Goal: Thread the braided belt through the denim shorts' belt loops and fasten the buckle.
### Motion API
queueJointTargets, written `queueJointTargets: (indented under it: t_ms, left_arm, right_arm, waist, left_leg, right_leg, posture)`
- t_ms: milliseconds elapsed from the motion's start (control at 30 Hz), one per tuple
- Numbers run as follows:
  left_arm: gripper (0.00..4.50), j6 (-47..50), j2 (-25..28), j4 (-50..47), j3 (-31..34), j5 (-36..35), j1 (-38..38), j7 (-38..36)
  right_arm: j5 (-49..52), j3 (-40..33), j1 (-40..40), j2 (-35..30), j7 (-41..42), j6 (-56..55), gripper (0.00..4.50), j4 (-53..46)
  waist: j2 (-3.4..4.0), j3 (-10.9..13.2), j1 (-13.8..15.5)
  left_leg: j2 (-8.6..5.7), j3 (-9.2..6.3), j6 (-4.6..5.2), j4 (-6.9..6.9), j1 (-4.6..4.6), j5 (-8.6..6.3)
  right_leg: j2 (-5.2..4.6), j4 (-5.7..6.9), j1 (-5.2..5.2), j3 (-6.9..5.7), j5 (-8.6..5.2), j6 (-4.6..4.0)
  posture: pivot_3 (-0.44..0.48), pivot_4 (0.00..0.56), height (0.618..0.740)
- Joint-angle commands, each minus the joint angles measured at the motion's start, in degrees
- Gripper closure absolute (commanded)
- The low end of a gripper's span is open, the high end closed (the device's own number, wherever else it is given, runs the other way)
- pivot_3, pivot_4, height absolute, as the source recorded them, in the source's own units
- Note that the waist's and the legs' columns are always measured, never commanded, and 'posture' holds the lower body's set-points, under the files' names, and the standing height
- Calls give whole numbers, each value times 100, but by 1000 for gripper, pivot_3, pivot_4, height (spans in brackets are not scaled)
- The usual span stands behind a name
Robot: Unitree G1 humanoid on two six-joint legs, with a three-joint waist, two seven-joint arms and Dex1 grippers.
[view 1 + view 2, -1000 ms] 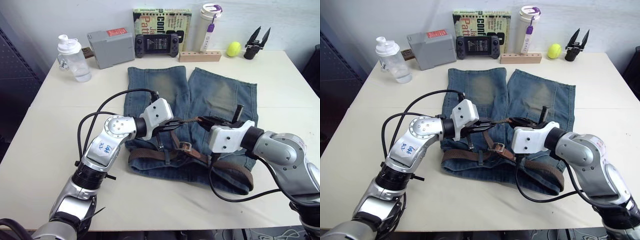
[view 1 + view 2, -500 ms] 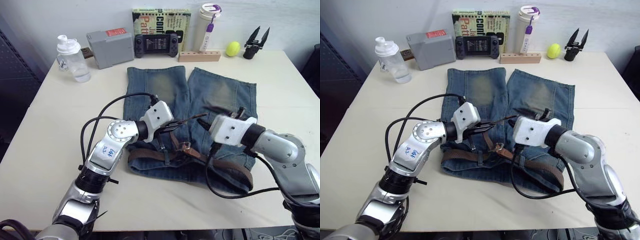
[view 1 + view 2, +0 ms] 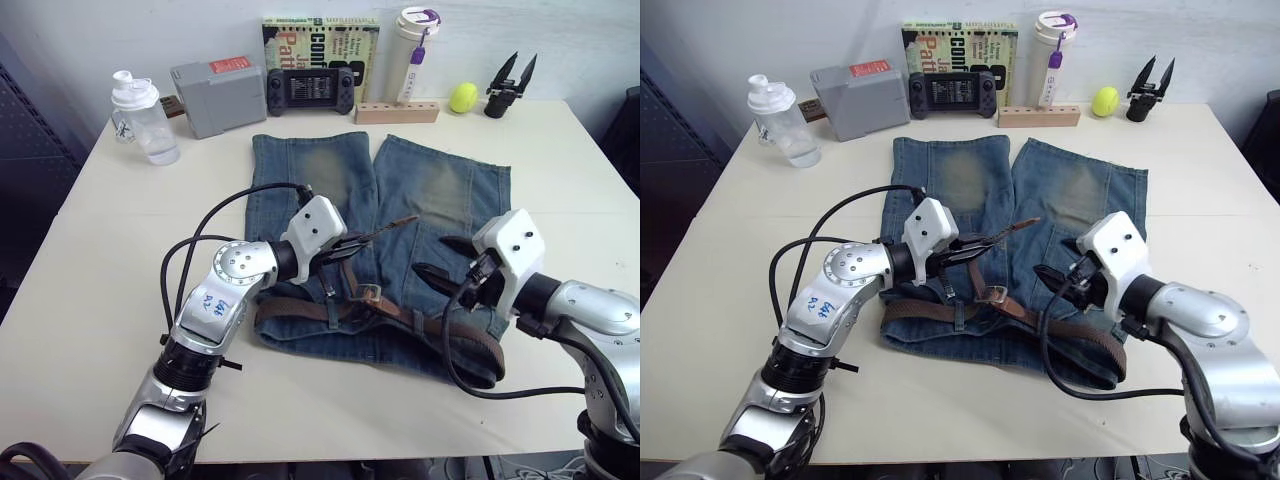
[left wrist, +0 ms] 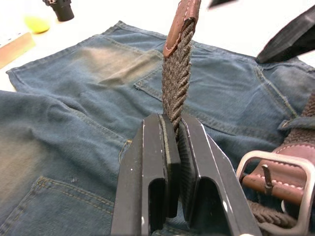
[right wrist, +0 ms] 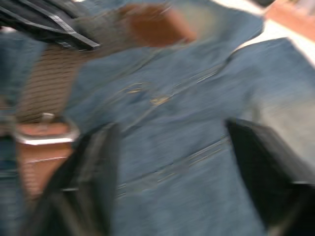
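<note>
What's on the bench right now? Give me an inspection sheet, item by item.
Surface: cream table.
Job's things: denim shorts lie flat; braided belt runs along the waistband, buckle unfastened.
Clutter: shaker bottle, grey box, game console, book, tumbler, wooden block, yellow ball, spare gripper.
Grippers: left gripper pinches the belt's tip end; right gripper open, apart from it.
Cables: black arm cables.
Surroundings: pale wall.

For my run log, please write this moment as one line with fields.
left gripper: shut on braided belt tip end | right gripper: open, holds nothing | buckle: unfastened on denim shorts
</note>
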Motion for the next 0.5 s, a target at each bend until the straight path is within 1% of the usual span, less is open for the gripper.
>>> queueJointTargets:
  t_ms: [33,67,100,133,167,333,500]
  left_arm:
    - [4500,-113,-102,-418,177,-279,40,-38]
    - [4500,-119,-106,-442,182,-305,52,-55]
    - [4500,-108,-106,-472,191,-326,69,-51]
    - [4500,-99,-103,-501,199,-344,85,-42]
    - [4500,-93,-99,-517,202,-354,93,-30]
    - [4500,-78,-107,-580,239,-372,126,25]
    - [4500,-72,-79,-625,222,-339,189,53]
  right_arm:
    - [562,247,-125,364,-381,658,2642,-484]
    - [591,342,-121,375,-459,712,3033,-504]
    - [556,573,-144,473,-636,738,3610,-433]
    - [530,786,-160,556,-788,743,4087,-375]
    - [523,917,-176,607,-899,744,4436,-333]
    - [439,1533,-42,736,-1328,755,4436,-138]
    - [369,2000,-6,716,-1629,770,4436,51]
  waist:
    - [0,0,-2]
    - [0,0,-4]
    - [0,0,-3]
    - [0,0,0]
    - [0,0,0]
    - [0,0,0]
    - [0,0,-16]
  left_leg:
    - [1,-1,0,0,0,0]
    - [1,-1,0,0,0,0]
    - [0,-1,0,0,0,0]
    - [-1,-1,0,0,0,0]
    - [-1,-2,0,1,0,0]
    - [-3,-1,0,0,0,0]
    - [-2,1,-1,0,1,0]
  right_leg:
    - [1,0,0,0,0,-1]
    - [1,1,-1,0,0,-1]
    - [0,0,-1,1,0,-1]
    - [0,0,-1,1,0,-1]
    - [0,1,1,0,0,-1]
    - [-1,0,0,0,0,-1]
    - [0,0,0,-1,0,-1]
  posture:
    - [0,150,731]
    - [0,150,731]
    - [0,150,731]
    - [0,150,731]
    - [0,150,731]
    - [0,150,731]
    - [0,150,731]
